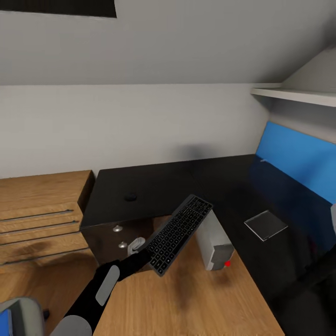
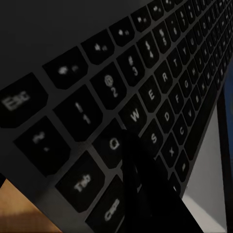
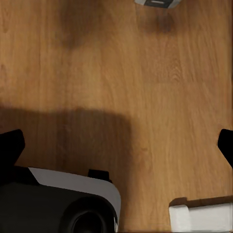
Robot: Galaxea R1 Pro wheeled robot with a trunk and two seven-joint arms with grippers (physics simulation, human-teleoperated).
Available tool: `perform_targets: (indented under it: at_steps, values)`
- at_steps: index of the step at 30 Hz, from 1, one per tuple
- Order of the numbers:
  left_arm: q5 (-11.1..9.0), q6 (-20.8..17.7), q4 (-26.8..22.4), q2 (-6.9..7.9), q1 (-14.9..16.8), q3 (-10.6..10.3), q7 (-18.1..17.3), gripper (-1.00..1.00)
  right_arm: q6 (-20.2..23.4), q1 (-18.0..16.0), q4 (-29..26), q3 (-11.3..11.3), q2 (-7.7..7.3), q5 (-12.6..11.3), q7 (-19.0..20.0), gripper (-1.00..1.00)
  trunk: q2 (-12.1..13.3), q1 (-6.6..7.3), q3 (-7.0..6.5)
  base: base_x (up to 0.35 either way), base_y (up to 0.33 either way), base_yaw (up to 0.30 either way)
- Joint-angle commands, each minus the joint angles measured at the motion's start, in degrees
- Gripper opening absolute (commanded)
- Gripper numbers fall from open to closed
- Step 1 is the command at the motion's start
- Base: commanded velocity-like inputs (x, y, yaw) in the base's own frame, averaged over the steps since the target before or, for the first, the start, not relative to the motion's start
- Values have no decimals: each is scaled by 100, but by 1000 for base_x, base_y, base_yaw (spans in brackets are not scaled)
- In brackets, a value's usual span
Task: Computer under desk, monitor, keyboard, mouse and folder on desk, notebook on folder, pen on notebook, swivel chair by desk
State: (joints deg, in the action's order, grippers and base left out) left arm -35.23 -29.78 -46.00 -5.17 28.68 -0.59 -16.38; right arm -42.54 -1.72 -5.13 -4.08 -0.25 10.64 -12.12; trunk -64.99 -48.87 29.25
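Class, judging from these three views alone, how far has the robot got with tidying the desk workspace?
Done: the mouse already lies on the desk, and the computer stands on the floor by the desk's edge. In hand: the left gripper holds the keyboard in the air, tilted, short of the desk. Left: setting the keyboard down; monitor, folder, notebook, pen and chair aren't settled by these views.

The keyboard [image 1: 179, 234] hangs tilted in the left gripper [image 1: 138, 247], above the floor [image 1: 186, 298] in front of the desk's tabletop [image 1: 186, 186]. The mouse [image 1: 131, 197] lies on the tabletop toward its left end. The computer [image 1: 213, 245] stands on the floor just right of the keyboard. A wooden chest [image 1: 42, 219] stands left of the desk.
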Motion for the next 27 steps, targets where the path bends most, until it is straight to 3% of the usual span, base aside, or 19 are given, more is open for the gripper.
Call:
perform_targets:
  at_steps: [1, 7, 19, 27]
  values:
    - [-37, -36, -6, -2, 4, 6, 3, -100, -1, -3, 4, -40, -2, 34, -59, 100, -4, 2, 5, -217, -243, 3]
    - [-37, -32, -6, -2, 0, 6, -1, -100, 14, -3, 4, -41, 7, 35, -62, 100, -4, 2, 5, -136, -152, 122]
    - [-37, -33, -14, 7, 0, 9, 1, -100, 26, -3, 4, -41, -4, 51, -54, 100, -4, 2, 23, -23, -11, 237]
    - [-37, -44, -10, 55, -1, 6, 3, -100, 25, -3, -1, -41, -15, 44, -54, 100, -4, 2, 39, -262, -57, 127]
